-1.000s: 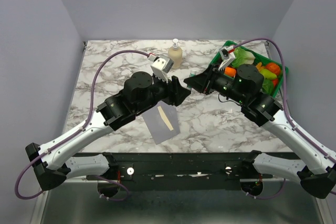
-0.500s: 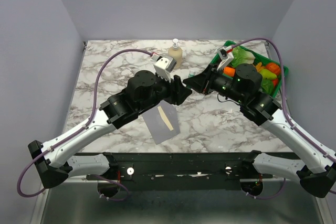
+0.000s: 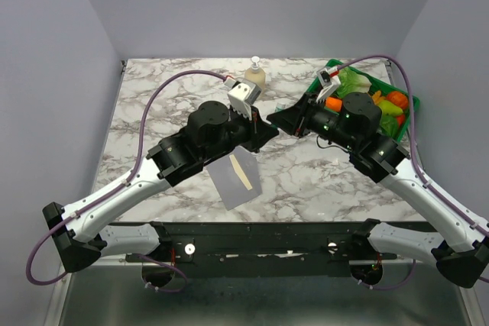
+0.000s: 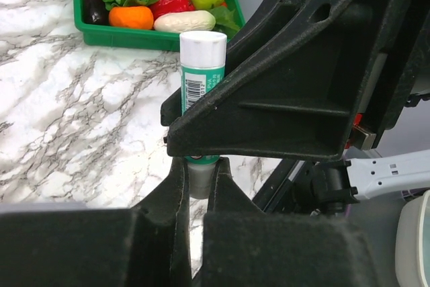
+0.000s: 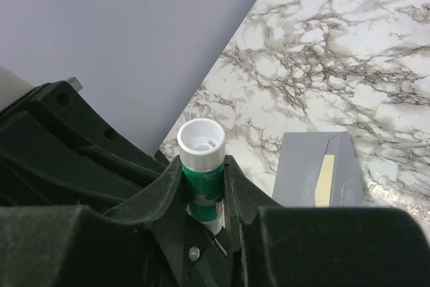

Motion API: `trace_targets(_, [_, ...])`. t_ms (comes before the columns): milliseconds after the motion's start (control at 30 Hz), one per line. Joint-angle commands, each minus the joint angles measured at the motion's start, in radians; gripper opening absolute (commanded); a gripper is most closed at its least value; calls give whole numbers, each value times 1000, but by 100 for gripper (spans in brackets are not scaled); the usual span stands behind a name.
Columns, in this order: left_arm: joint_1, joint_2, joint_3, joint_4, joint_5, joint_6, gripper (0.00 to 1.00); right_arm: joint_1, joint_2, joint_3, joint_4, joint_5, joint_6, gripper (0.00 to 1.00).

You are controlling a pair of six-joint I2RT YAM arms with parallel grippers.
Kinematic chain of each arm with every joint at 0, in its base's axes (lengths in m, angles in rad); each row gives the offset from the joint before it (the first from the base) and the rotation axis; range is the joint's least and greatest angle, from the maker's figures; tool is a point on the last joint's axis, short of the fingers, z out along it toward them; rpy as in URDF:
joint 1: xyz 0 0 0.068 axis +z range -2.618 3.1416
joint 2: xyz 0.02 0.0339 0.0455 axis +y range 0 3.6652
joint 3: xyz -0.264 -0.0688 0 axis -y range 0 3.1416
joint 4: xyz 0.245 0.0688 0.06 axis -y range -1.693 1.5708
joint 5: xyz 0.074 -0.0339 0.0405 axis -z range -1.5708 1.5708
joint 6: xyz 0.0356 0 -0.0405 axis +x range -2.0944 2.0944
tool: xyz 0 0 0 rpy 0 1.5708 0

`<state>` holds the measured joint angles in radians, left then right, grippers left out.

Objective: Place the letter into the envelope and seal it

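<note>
Centrally, both arms meet above the bench (image 3: 321,173), and a green glue stick (image 4: 203,78) with a white cap is clamped between them. The left end effector (image 4: 200,174) is clenched on the stick's pale end, and the right end effector (image 5: 203,183) grips the green barrel. The envelope (image 3: 226,185) lies flat on the bench nearer the arm bases, well apart from both end effectors and touched by neither. A cream strip on it is presumably the exposed part of the letter (image 3: 243,172), with the rest hidden inside. Whether the flap is folded shut cannot be told. Judged as thin paper, the envelope is light, limp and likely to slide on the smooth marble. It is best pinned flat at one side and its flap taken by the free edge.
</note>
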<state>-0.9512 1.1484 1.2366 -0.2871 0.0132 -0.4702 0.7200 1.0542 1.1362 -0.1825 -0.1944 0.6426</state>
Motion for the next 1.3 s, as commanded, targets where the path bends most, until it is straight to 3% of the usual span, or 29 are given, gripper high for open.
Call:
trace_targets(0, [0,13,14,-20,47,28,0,4,-16,19,8,16,-14,1])
trace_targets(133, [-6,4,-20,-14,120,41,0,2,-28,77,-18,125,-57,0])
trace_targets(500, [-52,-53,-218,17,134,56,0,-7,33,396,-164,332,-257,1])
trace_targets(700, [-54,-39,-293,95,139,65,0,-8,15,418,-184,374,-299,1])
trace_targets(767, [-55,-27,-346,152,76,61,0,-7,-6,401,-193,374,-302,1])
trace_targets(967, [-81,68,-601,714,-249,71,0,-8,-92,263,-245,332,-265,1])
trace_targets(1033, [-90,134,-649,986,-269,128,0,-8,-118,218,-279,313,-250,1])
trace_targets(1067, [-110,217,-705,1096,-301,155,0,-8,-131,199,-288,306,-233,1])
trace_targets(1100, [-122,268,-730,1326,-330,189,0,-8,-157,156,-298,299,-225,1])
trace_targets(1200, [-182,479,-735,1578,-466,298,0,-7,-203,96,-351,273,-207,1])
trace_targets(1267, [-211,607,-694,1653,-539,387,0,-8,-226,73,-377,268,-196,1])
